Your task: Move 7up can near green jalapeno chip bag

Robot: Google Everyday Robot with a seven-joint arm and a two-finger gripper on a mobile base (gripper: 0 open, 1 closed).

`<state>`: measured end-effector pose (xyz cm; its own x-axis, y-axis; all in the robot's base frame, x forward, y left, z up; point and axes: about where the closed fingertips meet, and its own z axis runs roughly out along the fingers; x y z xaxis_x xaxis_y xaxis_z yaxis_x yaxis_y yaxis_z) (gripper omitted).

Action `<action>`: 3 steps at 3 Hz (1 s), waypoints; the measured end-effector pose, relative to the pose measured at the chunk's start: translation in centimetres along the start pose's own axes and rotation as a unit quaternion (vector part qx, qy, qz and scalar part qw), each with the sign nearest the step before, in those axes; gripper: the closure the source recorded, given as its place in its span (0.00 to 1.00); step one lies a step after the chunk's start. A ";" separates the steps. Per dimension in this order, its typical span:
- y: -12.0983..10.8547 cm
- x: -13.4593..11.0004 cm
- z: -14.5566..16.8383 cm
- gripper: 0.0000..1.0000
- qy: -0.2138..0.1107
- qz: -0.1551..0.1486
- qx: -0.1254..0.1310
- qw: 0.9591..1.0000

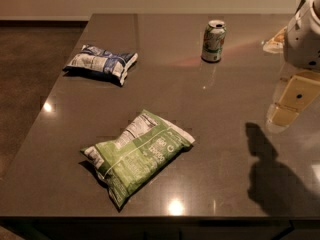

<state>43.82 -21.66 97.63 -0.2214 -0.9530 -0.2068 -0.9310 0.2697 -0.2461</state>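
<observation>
Gripper (292,104) first: it hangs at the far right edge of the table (220,99), well above the dark top, a tan piece under the white arm (302,34), and it holds nothing. It is spread wide open. Its shadow (270,171) falls on the table nearer the front edge. Now the can (213,41): it stands upright towards the back of the table, silver top up, green and white sides with a bit of red, left of the arm and apart from it. The green chip bag (137,156) lies flat near the front edge, crinkled, its white text panel facing up, and it's well apart from the can, with bare tabletop between them. Over on the left, near the back, lies a smaller blue and white bag (101,63), also flat, apart from both. At the right edge by the arm there's a pale thing (274,43), partly hidden, and I can't make out what it is. Ceiling lights glint off the glossy top.
</observation>
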 end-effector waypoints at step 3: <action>-4.4 -1.1 1.4 0.00 -0.035 0.042 -0.004 0.998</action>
<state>48.60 -21.59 97.59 -0.2784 -0.9148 -0.2927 -0.9124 0.3470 -0.2168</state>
